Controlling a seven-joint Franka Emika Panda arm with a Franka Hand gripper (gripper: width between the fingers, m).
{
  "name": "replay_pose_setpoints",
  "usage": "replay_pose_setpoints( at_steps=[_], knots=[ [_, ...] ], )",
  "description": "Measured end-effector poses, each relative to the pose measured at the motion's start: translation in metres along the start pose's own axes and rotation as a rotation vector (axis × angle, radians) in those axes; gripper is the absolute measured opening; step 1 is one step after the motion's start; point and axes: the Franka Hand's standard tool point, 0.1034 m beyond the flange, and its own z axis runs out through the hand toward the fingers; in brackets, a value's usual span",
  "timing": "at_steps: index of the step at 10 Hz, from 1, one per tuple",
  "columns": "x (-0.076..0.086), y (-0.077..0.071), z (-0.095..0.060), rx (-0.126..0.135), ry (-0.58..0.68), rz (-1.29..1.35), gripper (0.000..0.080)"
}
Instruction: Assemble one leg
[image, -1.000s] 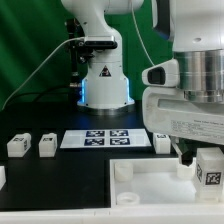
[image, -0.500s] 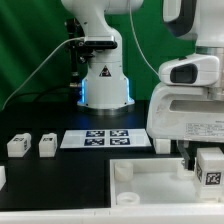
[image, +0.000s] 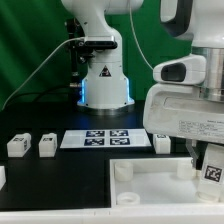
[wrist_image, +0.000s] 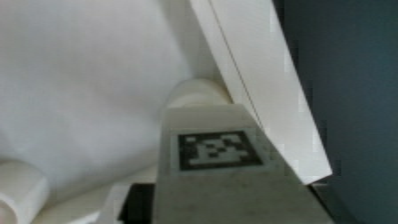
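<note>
My gripper (image: 207, 160) is shut on a leg (image: 212, 167), a stubby white post with a black-and-white tag. It holds the leg at the near-right corner of the white panel (image: 155, 187) at the exterior view's right. In the wrist view the held leg (wrist_image: 222, 160) fills the middle, its tag facing the camera. One dark finger (wrist_image: 137, 203) shows beside it. The leg's far end sits at a round corner socket (wrist_image: 192, 95) of the panel (wrist_image: 89, 90). Whether the leg touches the socket cannot be told.
Two loose legs (image: 18, 144) (image: 47, 145) lie at the exterior view's left, and another (image: 163, 142) lies behind the panel. The marker board (image: 95, 138) lies between them. The robot base (image: 103, 82) stands behind. Raised sockets (image: 122, 171) mark the panel's near-left corner.
The hand has shifted slightly over the panel's corner and closed on the leg; the leg now looks a little tilted. The loose legs have not moved.
</note>
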Motion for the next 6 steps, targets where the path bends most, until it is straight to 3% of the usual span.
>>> replay_pose_setpoints(
  at_steps=[3, 5, 6],
  knots=[
    [0.002, 0.005, 0.003, 0.017, -0.01, 0.381, 0.0292],
    [0.004, 0.012, 0.005, 0.105, -0.022, 0.672, 0.0293],
    [0.002, 0.014, 0.006, 0.132, -0.013, 0.818, 0.0294]
  ],
)
